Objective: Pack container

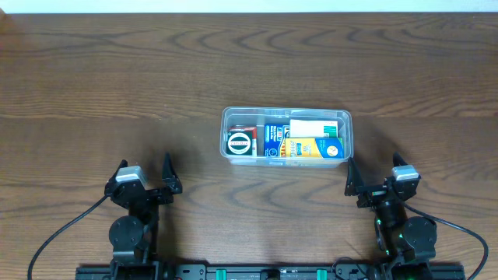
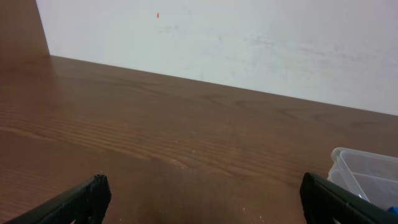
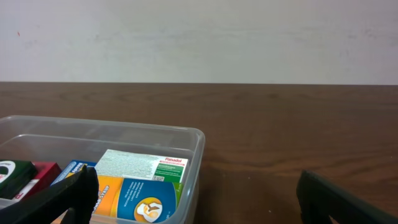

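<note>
The container [image 1: 284, 111] is a clear plastic tub at the table's middle. Small boxes lie flat inside it: a dark one with a round logo [image 1: 240, 142], a blue one [image 1: 274, 140], a white one [image 1: 315, 126] and a yellow-and-blue one [image 1: 315, 148]. My left gripper [image 1: 145, 165] rests open near the front left, well away from the tub, with nothing between its fingers [image 2: 93, 190]. My right gripper [image 1: 374, 163] stands open just in front of the tub's right end. In the right wrist view the container's near right corner [image 3: 198, 140] sits between the spread jaws of the right gripper [image 3: 196, 183].
Bare brown wooden table [image 1: 117, 78] surrounds the tub on all sides. A white wall [image 2: 249, 43] runs behind the far edge. Black cables [image 1: 62, 233] trail from both grippers outward and back to the front edge. One corner of the tub [image 2: 367, 165] shows at the left wrist view's right.
</note>
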Robot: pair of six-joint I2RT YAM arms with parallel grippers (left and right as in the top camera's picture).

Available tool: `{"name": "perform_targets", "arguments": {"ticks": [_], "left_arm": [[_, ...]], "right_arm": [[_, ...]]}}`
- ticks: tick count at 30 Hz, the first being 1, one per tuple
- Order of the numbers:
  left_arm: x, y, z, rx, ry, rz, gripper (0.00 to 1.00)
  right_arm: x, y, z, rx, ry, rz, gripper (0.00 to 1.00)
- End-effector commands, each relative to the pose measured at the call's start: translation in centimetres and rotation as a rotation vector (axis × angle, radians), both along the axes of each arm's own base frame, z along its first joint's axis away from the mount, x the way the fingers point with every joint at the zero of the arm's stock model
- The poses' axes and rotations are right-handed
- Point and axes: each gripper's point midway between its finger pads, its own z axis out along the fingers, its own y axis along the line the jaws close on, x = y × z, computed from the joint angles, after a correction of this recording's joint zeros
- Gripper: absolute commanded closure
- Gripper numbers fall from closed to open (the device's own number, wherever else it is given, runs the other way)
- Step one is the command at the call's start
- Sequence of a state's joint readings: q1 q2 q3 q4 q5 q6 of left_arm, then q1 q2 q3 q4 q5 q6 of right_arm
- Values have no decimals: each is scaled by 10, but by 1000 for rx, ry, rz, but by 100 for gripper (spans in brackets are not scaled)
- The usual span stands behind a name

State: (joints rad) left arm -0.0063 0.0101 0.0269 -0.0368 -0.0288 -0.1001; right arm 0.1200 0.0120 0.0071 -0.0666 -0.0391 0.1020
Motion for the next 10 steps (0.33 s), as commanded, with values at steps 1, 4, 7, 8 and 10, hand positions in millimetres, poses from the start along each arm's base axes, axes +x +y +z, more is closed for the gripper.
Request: {"name": "perform_targets", "arguments": {"ticks": [1,4,7,8,10], "left_arm": [[-1,3,-18,14,53,13,2],[-1,3,-18,14,53,13,2],[-1,3,-18,14,53,13,2],[-1,3,-18,14,52,13,2],[-1,3,-18,14,52,13,2]], "right_arm": [[0,0,0,-5,-1,4,1],[0,0,0,-5,-1,4,1],[0,0,0,-5,-1,4,1],[0,0,0,-5,-2,4,1],[0,0,0,-5,-1,4,1]]}}
